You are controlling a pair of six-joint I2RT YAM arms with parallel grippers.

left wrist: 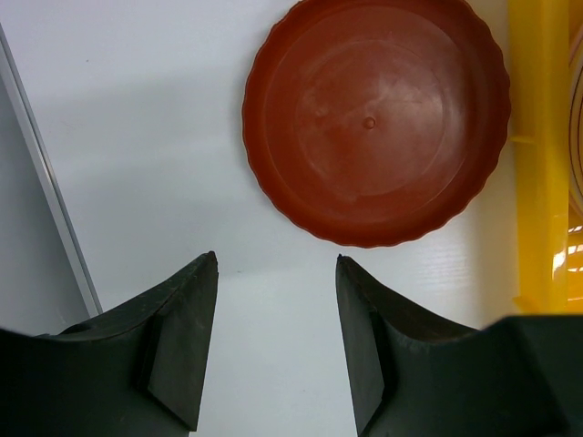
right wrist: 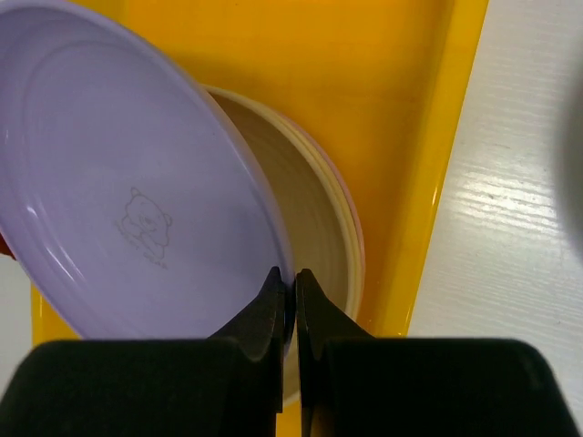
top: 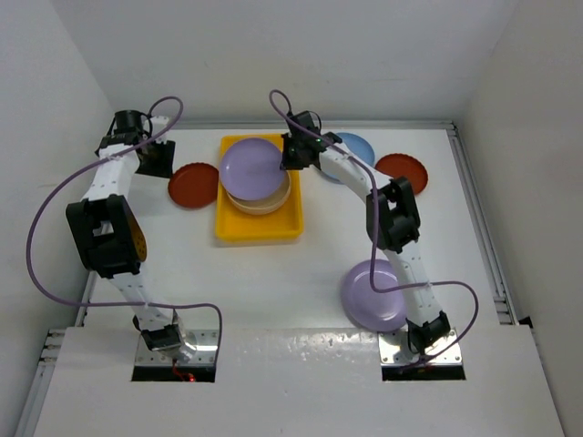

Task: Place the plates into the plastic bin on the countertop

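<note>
One lilac plate [right wrist: 137, 209], clamped by the right tool [right wrist: 293, 275], tilts over the stack [right wrist: 310, 214] in the yellow bin [right wrist: 401, 137], so lowering and release seem next; the left tool [left wrist: 276, 261] gapes empty.

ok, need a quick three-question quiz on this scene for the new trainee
1. True or false: the right claw is shut on the rim of a lilac plate over the yellow bin.
2. What lies just ahead of the open left claw? A) dark red plate B) fork C) mug
3. In the top view, how many plates lie on the countertop outside the bin?

Key: 1 true; 2 A; 3 four.
</note>
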